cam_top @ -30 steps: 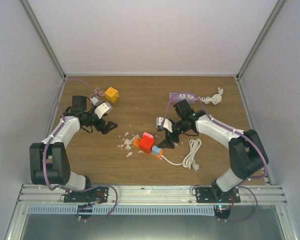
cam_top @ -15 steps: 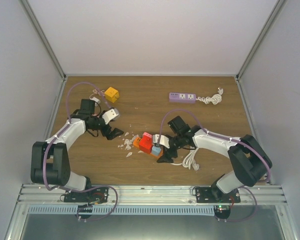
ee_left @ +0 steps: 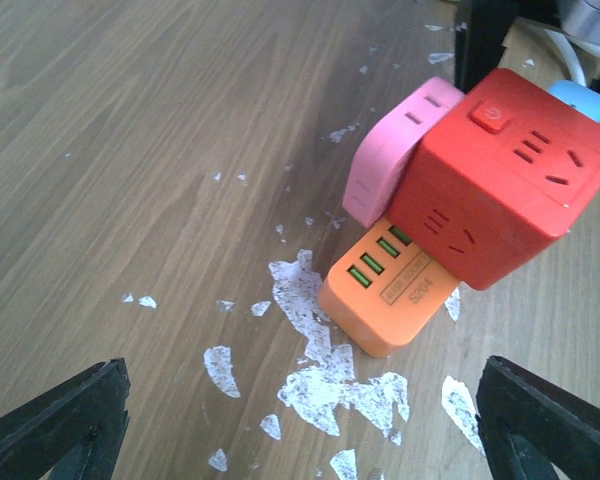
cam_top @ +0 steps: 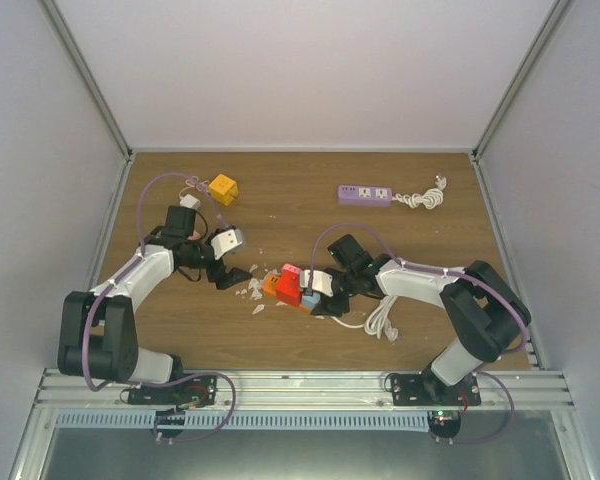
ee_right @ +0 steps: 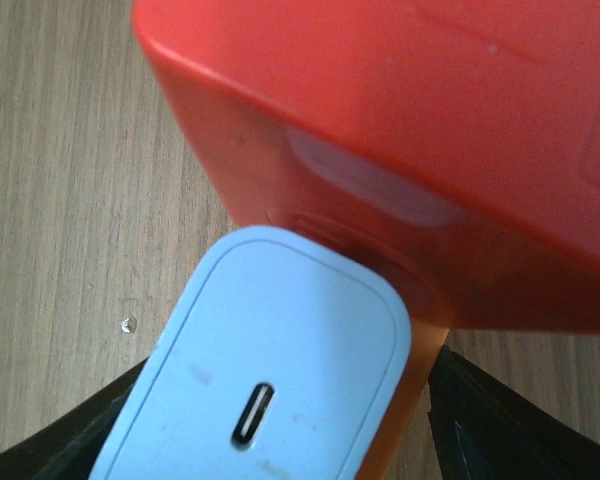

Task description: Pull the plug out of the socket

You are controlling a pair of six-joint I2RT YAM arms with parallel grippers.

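From above, the brown table [cam_top: 310, 215] has white walls on three sides, and there is lots of bare wood at the back. The red socket cube [cam_top: 292, 281] sits near the middle on an orange block [cam_top: 273, 286], with a blue plug [cam_top: 311, 298] stuck in the block just right of the cube. The left gripper [cam_top: 232, 274] is just beside the cube on the left. The right gripper [cam_top: 322, 299] is at the blue plug. A white cord [cam_top: 383, 316] lies near the right arm. A purple power strip [cam_top: 366, 194] and a yellow cube [cam_top: 223, 189] lie far back.

From the left wrist, the left gripper [ee_left: 302, 385] is spread wide and holds nothing. Bits of white flakes [ee_left: 320, 375] lie under it. The red socket cube [ee_left: 500, 175] is ahead, with a pink plug [ee_left: 392, 150] on its side and the orange block [ee_left: 385, 300] below.

From the right wrist, the blue plug [ee_right: 270, 380] sits between the spread fingers [ee_right: 485, 425] of the right gripper [ee_right: 280, 405], pushed into the orange block beside the red socket cube [ee_right: 410, 130]. A small gap shows on the right side.
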